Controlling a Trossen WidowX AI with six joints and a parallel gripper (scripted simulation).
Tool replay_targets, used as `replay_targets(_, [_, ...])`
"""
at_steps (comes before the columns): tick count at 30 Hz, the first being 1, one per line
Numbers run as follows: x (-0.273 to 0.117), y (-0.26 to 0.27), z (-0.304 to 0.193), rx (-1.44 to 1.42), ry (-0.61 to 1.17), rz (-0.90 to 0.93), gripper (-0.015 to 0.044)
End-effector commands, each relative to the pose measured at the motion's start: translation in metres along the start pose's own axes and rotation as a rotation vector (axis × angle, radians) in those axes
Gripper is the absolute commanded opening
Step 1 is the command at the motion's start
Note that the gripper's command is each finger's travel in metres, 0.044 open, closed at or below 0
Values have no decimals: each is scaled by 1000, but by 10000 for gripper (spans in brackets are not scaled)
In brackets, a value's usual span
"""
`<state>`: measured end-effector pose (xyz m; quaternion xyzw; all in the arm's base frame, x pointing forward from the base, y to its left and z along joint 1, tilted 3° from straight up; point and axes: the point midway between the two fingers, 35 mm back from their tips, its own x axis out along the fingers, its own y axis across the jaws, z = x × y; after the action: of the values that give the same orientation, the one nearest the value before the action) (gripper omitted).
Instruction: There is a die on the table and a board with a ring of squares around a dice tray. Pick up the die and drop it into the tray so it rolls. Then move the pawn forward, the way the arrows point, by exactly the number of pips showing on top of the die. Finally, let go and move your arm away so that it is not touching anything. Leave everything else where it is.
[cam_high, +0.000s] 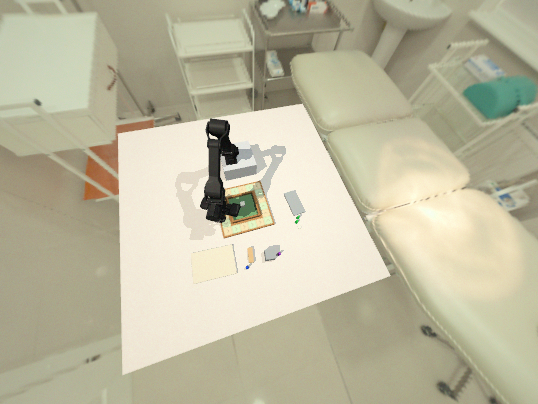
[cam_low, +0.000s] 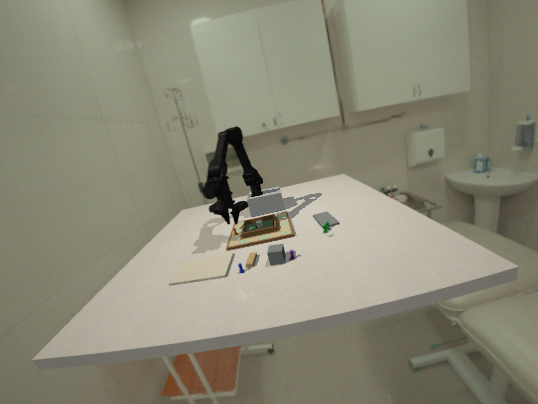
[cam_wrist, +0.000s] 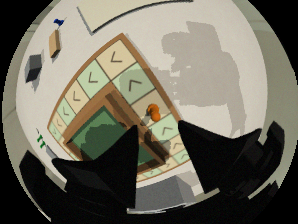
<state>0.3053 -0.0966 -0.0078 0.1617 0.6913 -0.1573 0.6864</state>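
Observation:
The board (cam_high: 247, 210) with its ring of pale green arrow squares lies mid-table, with the green dice tray in its middle. The white die (cam_high: 242, 203) rests in the tray and also shows in the exterior view (cam_low: 259, 222); its top face is too small to read. The orange pawn (cam_wrist: 153, 112) (cam_low: 235, 231) stands on a square at the board's left edge. My gripper (cam_wrist: 158, 126) hangs a little above the pawn, fingers partly open on either side of it, holding nothing. In the top view the arm (cam_high: 216, 200) hides the pawn.
A grey box (cam_high: 240, 162) stands just behind the board. A grey card (cam_high: 294, 202) with a green pawn (cam_high: 297, 219) lies to the right. In front are a cream pad (cam_high: 214, 263), a wooden block (cam_high: 251, 254), a blue pawn (cam_high: 247, 267), and a grey cube (cam_high: 271, 252) with a purple pawn (cam_high: 279, 254).

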Motion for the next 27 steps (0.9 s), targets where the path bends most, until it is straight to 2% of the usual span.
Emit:
replay_targets(1, [5, -1, -2, 5, 9, -1, 200])
replay_targets(27, [45, -1, -3, 5, 9, -1, 200])
